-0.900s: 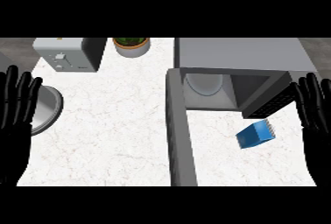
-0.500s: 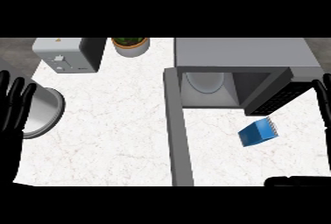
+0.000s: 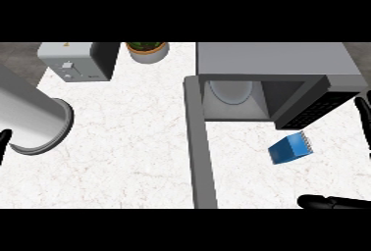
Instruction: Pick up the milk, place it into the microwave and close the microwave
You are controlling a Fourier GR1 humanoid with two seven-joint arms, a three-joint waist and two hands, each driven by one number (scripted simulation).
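Blue carton: the milk (image 3: 290, 149) stands upright on the white marble counter (image 3: 130, 147), in front of the microwave's control-panel side and to the right of its open door. No hand touches it.
Microwave: the grey microwave (image 3: 275, 61) stands at the upper right of the counter. Its cavity faces the viewer, and a pale round turntable (image 3: 232, 90) shows inside.
Microwave door: the door (image 3: 200, 147) is swung fully open and runs as a long grey bar from the cavity's left edge down to the lower edge of the view.
Right hand: the right hand (image 3: 335, 201) shows as black fingers entering at the lower right edge, lying roughly level and pointing left, below the milk and apart from it. A further black sliver sits at the right edge beside the microwave. Finger state: cannot be told from what shows.
Left hand: the left hand (image 3: 4, 144) shows only as a thin black sliver at the left edge. Finger state: cannot be told.
Other items: a grey toaster (image 3: 71, 61) at the upper left, a potted plant (image 3: 147, 50) just to its right, and a large silver cylinder (image 3: 29, 120) standing upright at the left edge.
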